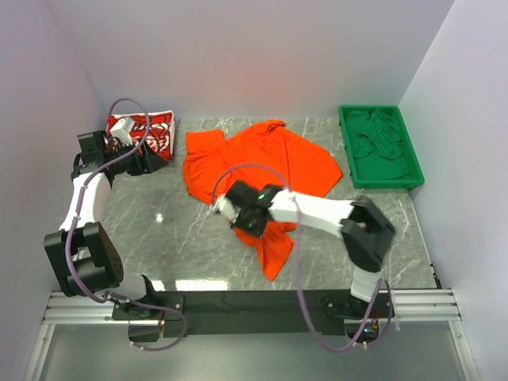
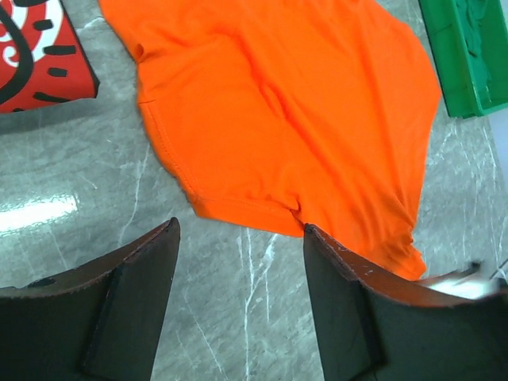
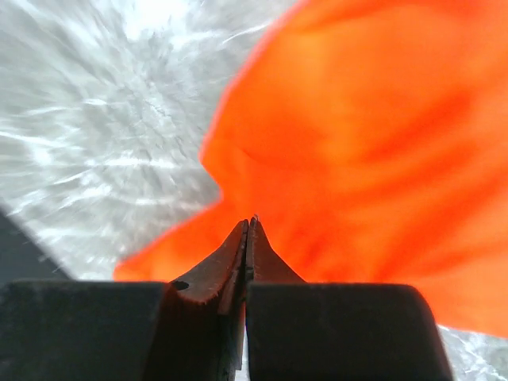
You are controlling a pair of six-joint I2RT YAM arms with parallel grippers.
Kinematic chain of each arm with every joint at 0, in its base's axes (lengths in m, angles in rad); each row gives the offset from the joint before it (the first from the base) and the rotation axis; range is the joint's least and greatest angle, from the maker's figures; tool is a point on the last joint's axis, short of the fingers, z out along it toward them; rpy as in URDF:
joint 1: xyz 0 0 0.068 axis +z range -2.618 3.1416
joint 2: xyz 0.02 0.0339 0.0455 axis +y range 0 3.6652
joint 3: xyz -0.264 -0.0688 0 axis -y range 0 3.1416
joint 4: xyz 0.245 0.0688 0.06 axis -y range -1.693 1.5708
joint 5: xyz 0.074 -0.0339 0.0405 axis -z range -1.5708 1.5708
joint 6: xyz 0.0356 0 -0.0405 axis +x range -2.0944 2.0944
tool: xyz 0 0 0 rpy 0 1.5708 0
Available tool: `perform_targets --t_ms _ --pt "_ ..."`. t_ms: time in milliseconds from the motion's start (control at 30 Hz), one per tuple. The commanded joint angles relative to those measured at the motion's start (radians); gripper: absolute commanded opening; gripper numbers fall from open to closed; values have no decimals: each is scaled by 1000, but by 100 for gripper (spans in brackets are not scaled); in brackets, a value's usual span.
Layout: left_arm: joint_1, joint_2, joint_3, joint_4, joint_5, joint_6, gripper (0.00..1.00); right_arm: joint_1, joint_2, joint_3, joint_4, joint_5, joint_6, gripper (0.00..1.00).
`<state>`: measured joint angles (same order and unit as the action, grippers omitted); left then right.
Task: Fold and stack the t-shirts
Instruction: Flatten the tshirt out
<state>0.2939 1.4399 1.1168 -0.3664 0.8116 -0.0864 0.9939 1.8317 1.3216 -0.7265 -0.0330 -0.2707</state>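
Grey, veined stone makes up the bench (image 1: 182,238), which fills most of the overhead view. The orange t-shirt (image 1: 262,163) lies rumpled across the centre of that frame, with one narrow end trailing down toward the lower middle. At the upper right sits the green tray (image 1: 385,184), with dark green cloth (image 1: 377,139) bunched inside it, only a narrow gap from the orange t-shirt. The red t-shirt (image 1: 155,131) with white print lies folded at the upper left, near the back wall. The right arm (image 1: 317,210) reaches in from the lower right, over the trailing end of the orange t-shirt. The right jaws are pressed together tip to tip just in front of orange cloth; I cannot tell whether any fabric is pinched between them. The left jaws stand wide apart and hold nothing, above bare bench between the two shirts, with the hem of the orange t-shirt just beyond their tips.
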Motion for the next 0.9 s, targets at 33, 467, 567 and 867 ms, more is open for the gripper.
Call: perform_targets --t_ms 33,467,567,867 --pt "-22 5 20 -25 46 76 67 -125 -219 -27 12 -230 5 0" --pt "-255 -76 -314 98 32 -11 47 -288 -151 -12 -31 -418 102 30" --pt "-315 -96 -391 204 -40 -131 47 -252 -127 16 -16 -426 151 32" --pt "-326 68 -306 192 -128 -150 53 -67 12 51 24 -216 199 60"
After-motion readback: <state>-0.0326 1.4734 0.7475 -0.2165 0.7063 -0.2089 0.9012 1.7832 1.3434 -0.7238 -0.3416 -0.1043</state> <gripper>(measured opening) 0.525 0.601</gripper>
